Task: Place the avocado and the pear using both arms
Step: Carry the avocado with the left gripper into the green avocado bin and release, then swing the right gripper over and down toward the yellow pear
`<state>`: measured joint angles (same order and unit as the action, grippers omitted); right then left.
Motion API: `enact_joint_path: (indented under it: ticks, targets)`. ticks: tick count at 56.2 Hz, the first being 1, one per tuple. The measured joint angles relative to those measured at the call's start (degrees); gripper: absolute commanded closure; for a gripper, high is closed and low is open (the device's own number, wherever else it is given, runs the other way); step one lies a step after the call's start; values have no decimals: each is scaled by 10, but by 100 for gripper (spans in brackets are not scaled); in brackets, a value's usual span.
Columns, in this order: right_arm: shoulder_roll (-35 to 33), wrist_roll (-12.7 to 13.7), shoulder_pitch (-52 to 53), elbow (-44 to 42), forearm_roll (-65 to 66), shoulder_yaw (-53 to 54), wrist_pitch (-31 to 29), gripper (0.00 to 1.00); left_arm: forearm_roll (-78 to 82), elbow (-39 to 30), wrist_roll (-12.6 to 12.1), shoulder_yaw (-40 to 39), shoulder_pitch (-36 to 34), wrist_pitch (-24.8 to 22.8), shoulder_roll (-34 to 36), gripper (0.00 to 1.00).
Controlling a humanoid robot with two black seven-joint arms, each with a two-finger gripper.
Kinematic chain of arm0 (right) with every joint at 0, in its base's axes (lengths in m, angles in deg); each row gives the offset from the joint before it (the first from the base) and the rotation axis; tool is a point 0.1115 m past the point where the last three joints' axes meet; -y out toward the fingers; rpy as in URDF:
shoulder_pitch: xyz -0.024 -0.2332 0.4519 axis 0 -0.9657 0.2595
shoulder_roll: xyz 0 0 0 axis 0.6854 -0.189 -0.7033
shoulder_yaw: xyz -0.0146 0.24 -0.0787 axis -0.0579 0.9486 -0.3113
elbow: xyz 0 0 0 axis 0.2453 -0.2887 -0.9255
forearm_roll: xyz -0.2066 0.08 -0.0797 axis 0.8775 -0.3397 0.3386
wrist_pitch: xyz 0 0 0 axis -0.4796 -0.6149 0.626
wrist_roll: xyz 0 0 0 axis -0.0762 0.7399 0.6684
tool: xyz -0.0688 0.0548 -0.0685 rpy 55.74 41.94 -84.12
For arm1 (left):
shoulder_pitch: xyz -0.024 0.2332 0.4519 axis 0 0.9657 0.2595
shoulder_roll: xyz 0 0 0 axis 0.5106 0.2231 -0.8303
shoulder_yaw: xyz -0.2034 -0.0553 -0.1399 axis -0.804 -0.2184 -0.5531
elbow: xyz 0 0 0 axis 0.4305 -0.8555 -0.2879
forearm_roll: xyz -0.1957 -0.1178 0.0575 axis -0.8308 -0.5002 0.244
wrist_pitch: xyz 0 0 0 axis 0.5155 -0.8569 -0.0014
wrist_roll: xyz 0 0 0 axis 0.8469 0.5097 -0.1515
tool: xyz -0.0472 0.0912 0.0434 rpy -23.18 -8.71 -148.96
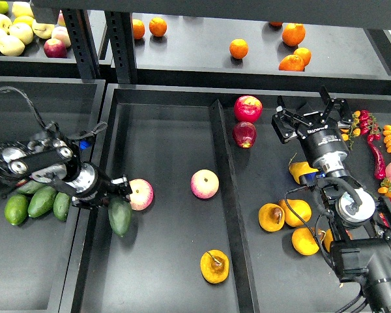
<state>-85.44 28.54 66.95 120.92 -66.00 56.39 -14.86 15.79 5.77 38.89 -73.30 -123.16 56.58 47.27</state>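
My left gripper (115, 193) reaches in from the left over the left wall of the middle tray (169, 130). It is shut on the upper end of the dark green avocado (120, 217), which hangs down just inside that wall. The golden pear (214, 266) with a brown stem lies in the same tray, near its front right. My right gripper (311, 113) is open and empty, above the back of the right tray (274, 163), far from the pear.
Two pink-and-yellow apples (141, 193) (204, 183) lie in the middle tray, one touching the avocado's side. Lighter avocados (42, 201) lie in the left tray. Red apples (247, 108), more pears (295, 212) and chillies (378, 160) are in the right tray. Oranges (238, 48) sit on the shelf behind.
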Motion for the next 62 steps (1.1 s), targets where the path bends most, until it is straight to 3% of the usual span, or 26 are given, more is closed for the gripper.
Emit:
enact_joint_path:
  ticks: [21,49,56,60,62]
  targets:
    - [0,0,0,3,0,0,0,0,4,-29,0,1,31,0,113,43]
    - [0,0,-2,4,0,1,0,0,5,-18,0,-19,81,0,120,36]
    - [0,0,-2,3,0,1,0,0,5,-11,0,-22,86,0,117,19]
    - [0,0,-2,3,0,1,0,0,5,-9,0,-22,87,0,115,1]
    - [0,0,-2,3,0,1,0,0,5,-7,0,-24,87,0,114,0]
